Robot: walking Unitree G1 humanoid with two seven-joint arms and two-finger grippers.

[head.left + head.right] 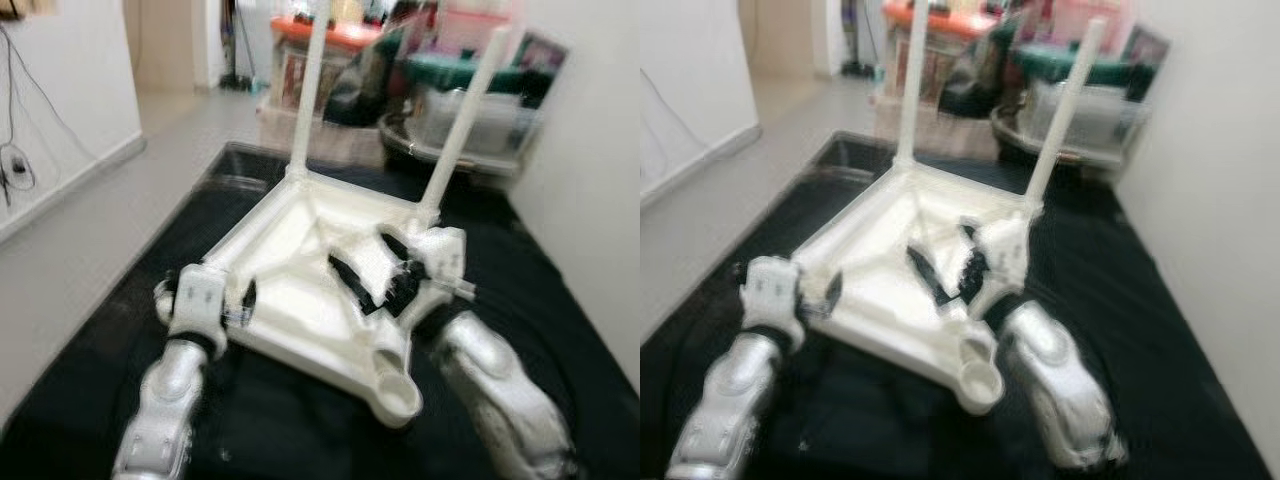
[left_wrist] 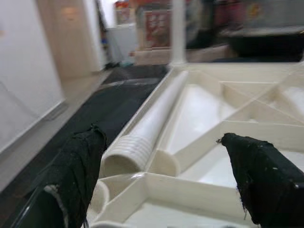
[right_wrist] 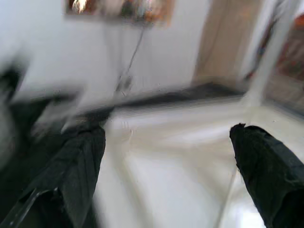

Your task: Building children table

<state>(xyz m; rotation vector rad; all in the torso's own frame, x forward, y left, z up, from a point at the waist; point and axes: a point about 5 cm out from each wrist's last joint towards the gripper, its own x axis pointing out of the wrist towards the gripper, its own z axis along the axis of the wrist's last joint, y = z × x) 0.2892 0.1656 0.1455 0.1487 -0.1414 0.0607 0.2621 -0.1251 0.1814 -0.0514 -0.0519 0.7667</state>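
Note:
The white plastic children's table [image 1: 300,300] lies upside down on a black mat [image 1: 570,300]. Two white legs [image 1: 310,90] [image 1: 465,120] stand upright in its far corners. The near corner socket [image 1: 398,392] has nothing in it. A loose ribbed-end leg [image 2: 152,118] lies along the table's left rim. My left gripper [image 1: 228,305] is open at the left corner, with the leg's end between its fingers [image 2: 78,166] and untouched. My right gripper [image 1: 378,280] hangs open over the ribbed underside, its fingers [image 3: 266,171] wide apart in the blurred right wrist view.
Storage boxes and bins [image 1: 440,90] crowd the far end of the mat. A white wall [image 1: 590,150] runs close on the right. Pale floor [image 1: 90,230] and a wall with cables [image 1: 15,160] lie to the left.

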